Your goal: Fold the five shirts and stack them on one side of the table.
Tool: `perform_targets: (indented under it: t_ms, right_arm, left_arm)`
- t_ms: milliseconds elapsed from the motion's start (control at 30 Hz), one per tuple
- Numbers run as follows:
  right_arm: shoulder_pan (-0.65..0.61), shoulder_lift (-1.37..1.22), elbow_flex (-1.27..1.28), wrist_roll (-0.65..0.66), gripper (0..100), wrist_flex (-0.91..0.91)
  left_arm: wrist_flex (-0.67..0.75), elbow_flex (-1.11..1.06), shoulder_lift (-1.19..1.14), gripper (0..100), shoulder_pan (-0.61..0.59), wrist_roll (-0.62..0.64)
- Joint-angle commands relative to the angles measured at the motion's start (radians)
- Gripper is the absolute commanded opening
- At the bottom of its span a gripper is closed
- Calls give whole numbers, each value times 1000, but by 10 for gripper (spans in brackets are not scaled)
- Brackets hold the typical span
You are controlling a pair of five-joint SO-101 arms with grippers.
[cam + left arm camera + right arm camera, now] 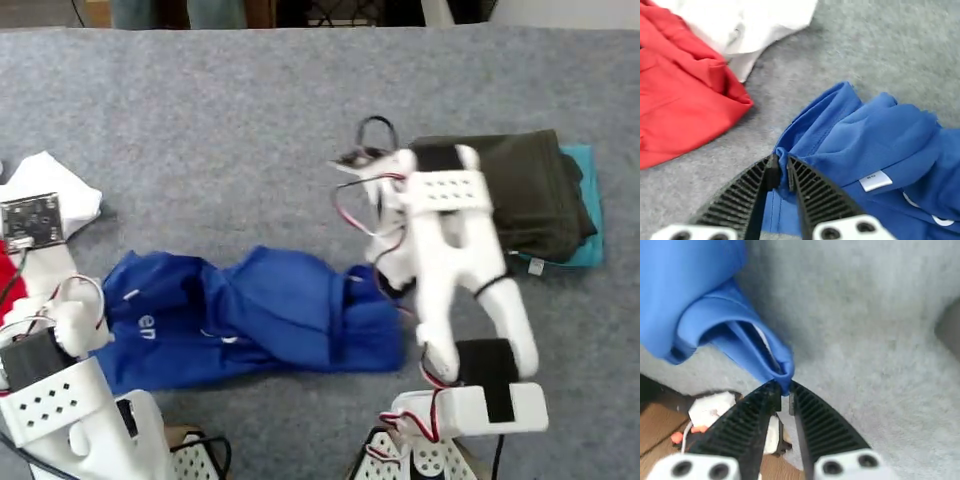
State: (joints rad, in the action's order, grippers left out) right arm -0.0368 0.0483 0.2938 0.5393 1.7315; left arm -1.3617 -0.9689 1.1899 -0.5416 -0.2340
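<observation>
while the blue shirt (260,315) lies crumpled near the counter's (200,120) front edge, the left jaws are closed on one end of it and the right jaws on the other. one dark shirt (530,195) sits folded on one teal shirt (590,200) at the right edge; one white shirt (50,185) and one red shirt (680,100) lie heaped at the left edge.

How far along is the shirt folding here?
Done: a dark shirt lies folded on a folded teal shirt at one side. In hand: the left gripper and right gripper each pinch an end of the crumpled blue shirt. Remaining: that one, plus the unfolded white shirt and red shirt.
</observation>
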Motion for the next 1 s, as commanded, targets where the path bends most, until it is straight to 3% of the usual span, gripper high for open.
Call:
perform_targets:
  t_ms: [0, 100, 300, 367, 567, 667, 800, 967]
  right_arm:
    - [89, 47, 58, 71, 14, -40]
    - [104, 48, 97, 130, 27, -49]
    - [98, 59, 61, 103, 248, -17]
    - [98, 61, -1, 98, 276, 25]
    - [54, 79, -150, 6, 153, 31]
    - [-60, 61, -163, -77, 104, 17]
    - [-236, -13, -177, -232, 103, -20]
    - [-371, -153, -200, -345, 103, -100]
  left_arm:
    - [14, -15, 8, 29, 53, -8]
    - [15, -38, 8, 29, 62, -11]
    - [15, -36, 6, 29, 61, -12]
    - [12, -36, 6, 29, 61, -14]
    - [9, -35, 6, 29, 56, -14]
    - [9, -33, 6, 29, 61, -14]
    - [9, -36, 6, 29, 61, -14]
    - [9, -36, 6, 29, 61, -14]
